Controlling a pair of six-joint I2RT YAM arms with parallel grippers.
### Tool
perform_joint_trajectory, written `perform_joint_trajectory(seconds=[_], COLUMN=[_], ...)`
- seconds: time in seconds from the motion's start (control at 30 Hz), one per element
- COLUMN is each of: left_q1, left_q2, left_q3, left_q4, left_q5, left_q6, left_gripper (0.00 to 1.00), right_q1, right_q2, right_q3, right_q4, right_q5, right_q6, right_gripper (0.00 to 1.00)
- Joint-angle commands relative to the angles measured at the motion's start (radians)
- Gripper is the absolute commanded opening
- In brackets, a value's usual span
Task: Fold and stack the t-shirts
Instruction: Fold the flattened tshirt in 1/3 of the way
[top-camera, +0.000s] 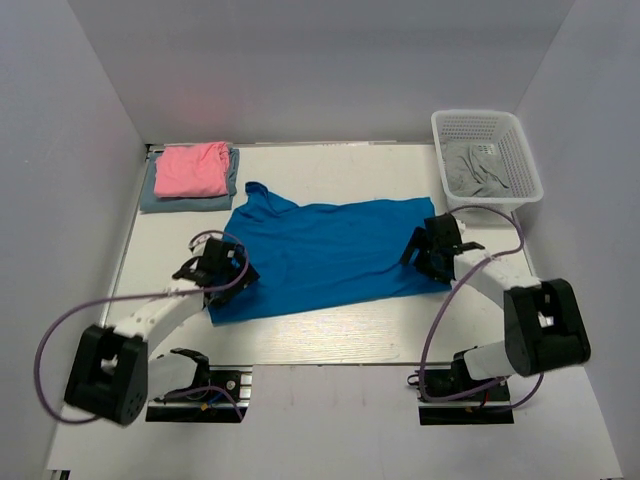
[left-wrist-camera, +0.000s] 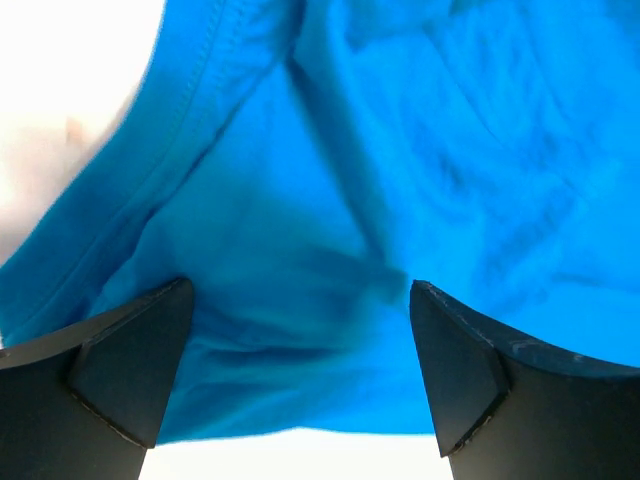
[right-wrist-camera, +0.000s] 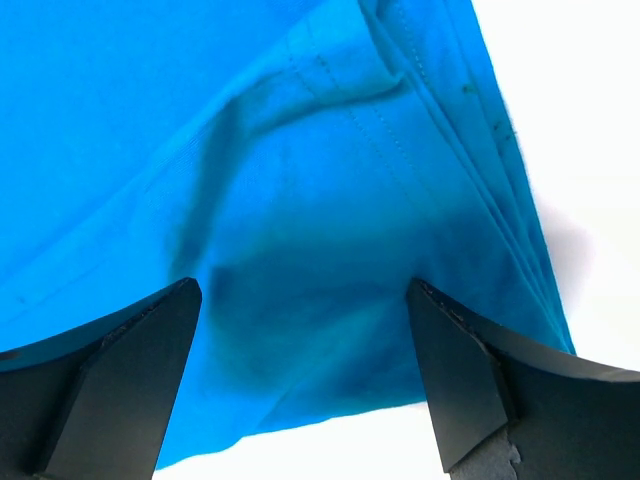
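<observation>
The large bright blue t-shirt (top-camera: 325, 252) lies spread on the white table, folded lengthwise. My left gripper (top-camera: 218, 272) is open over its left end; the wrist view shows blue cloth (left-wrist-camera: 300, 250) between the spread fingers (left-wrist-camera: 130, 360). My right gripper (top-camera: 428, 252) is open over its right end, hem and cloth (right-wrist-camera: 300, 230) between its fingers (right-wrist-camera: 470, 370). The pink t-shirt (top-camera: 191, 168) lies folded on the folded grey-blue one (top-camera: 160, 200) at the back left.
A white plastic basket (top-camera: 524, 160) at the back right holds a grey garment (top-camera: 480, 170). White walls enclose the table on three sides.
</observation>
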Motion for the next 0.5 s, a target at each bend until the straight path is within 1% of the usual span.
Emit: perform_joint_trajectory(seconds=[0.0, 0.03, 0.07, 0.1, 0.13, 0.17, 0.23, 0.3, 0.37, 0.43, 0.47], left_q1=[-0.005, -0.005, -0.005, -0.005, -0.005, -0.005, -0.005, -0.005, -0.005, -0.005, -0.005], left_q2=[-0.161, -0.216, -0.270, -0.322, -0.409, -0.444, -0.485, -0.495, -0.455, -0.368, -0.329], left_q3=[-0.142, -0.142, -0.159, -0.159, -0.150, -0.135, -0.072, -0.024, 0.036, 0.089, 0.108], left_q4=[-0.202, -0.238, -0.239, -0.255, -0.287, -0.300, -0.311, -0.314, -0.274, -0.222, -0.153], left_q5=[0.173, 0.192, 0.205, 0.215, 0.215, 0.204, 0.195, 0.167, 0.123, 0.098, 0.075], left_q6=[-0.050, -0.066, -0.080, -0.080, -0.080, -0.080, -0.054, -0.006, 0.019, 0.050, 0.059], left_gripper=[1.00, 1.00, 1.00, 1.00, 1.00, 1.00, 1.00, 1.00, 1.00, 1.00, 1.00], right_q1=[0.011, 0.017, 0.020, 0.019, 0.022, 0.022, 0.022, 0.020, 0.019, 0.017, 0.019], right_q2=[-0.067, -0.094, -0.173, -0.198, -0.218, -0.271, -0.307, -0.336, -0.342, -0.342, -0.339], right_q3=[-0.120, -0.163, -0.172, -0.188, -0.186, -0.182, -0.142, -0.098, -0.048, -0.024, 0.008], right_q4=[-0.226, -0.246, -0.264, -0.276, -0.296, -0.315, -0.329, -0.316, -0.275, -0.235, -0.209], right_q5=[-0.043, -0.049, -0.049, -0.049, -0.043, -0.040, -0.032, -0.023, -0.035, -0.029, -0.025], right_q6=[0.039, 0.047, 0.048, 0.048, 0.041, 0.033, -0.005, -0.051, -0.079, -0.105, -0.108], right_gripper=[0.90, 0.90, 0.90, 0.90, 0.90, 0.90, 0.90, 0.90, 0.90, 0.90, 0.90])
